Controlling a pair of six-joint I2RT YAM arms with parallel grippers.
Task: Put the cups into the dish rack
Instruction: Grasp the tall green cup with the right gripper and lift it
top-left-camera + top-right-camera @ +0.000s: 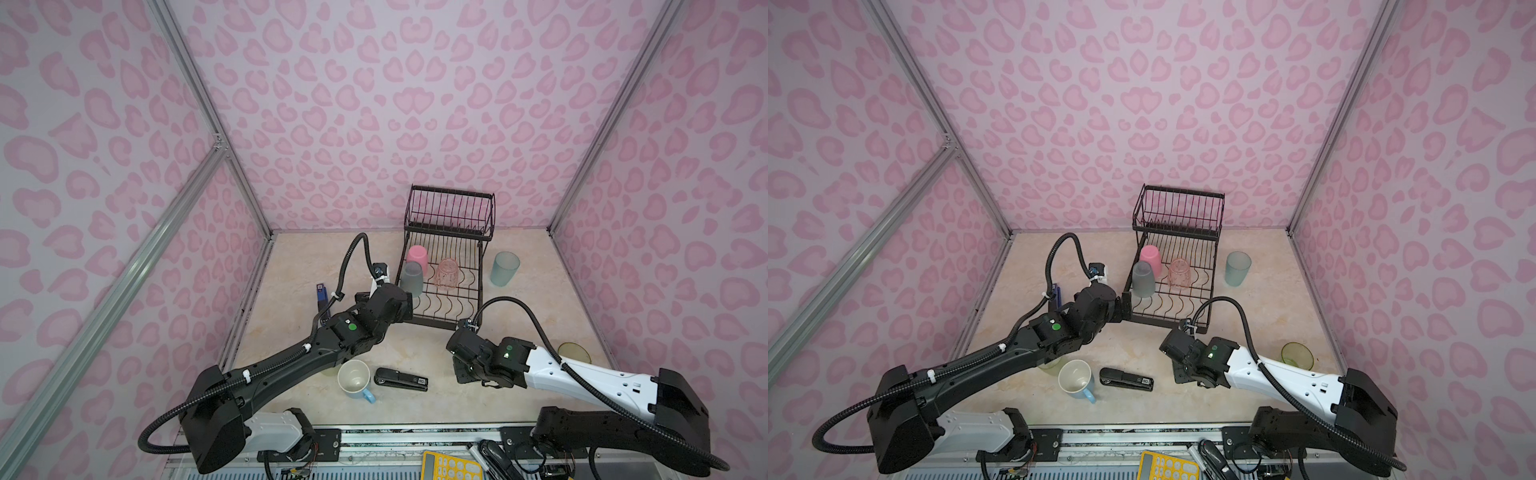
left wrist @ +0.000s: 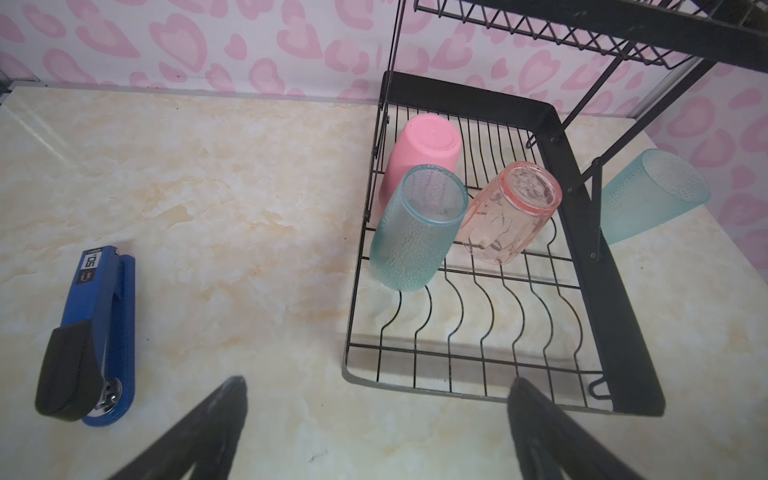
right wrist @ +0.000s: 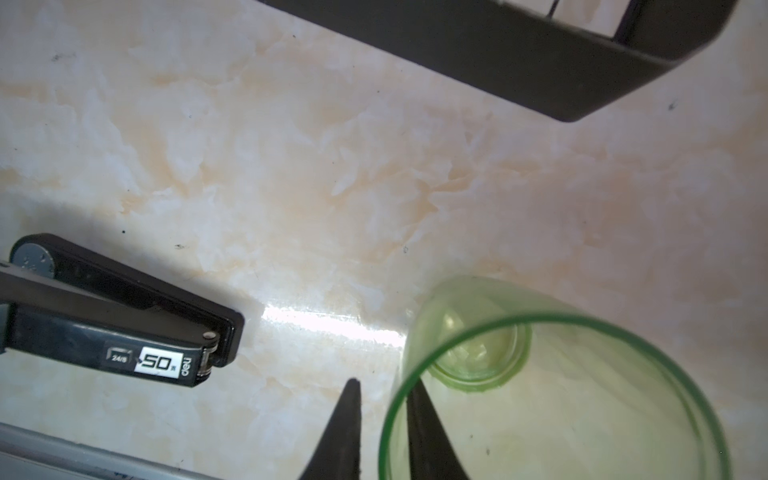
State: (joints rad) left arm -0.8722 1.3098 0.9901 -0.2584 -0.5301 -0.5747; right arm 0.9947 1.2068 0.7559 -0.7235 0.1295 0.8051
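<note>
Low in the right wrist view, right gripper closing on the rim of a clear green cup, one finger inside, one outside. Low in the left wrist view, left gripper spread wide with nothing in it, just before the front edge of the dish rack. In the rack's lower tray, mid-frame in both top views: pink cup, frosted blue-grey cup, pinkish ribbed cup, all bottom up. On the table: second blue-grey cup right of the rack, light-blue mug and black stapler lower middle.
</note>
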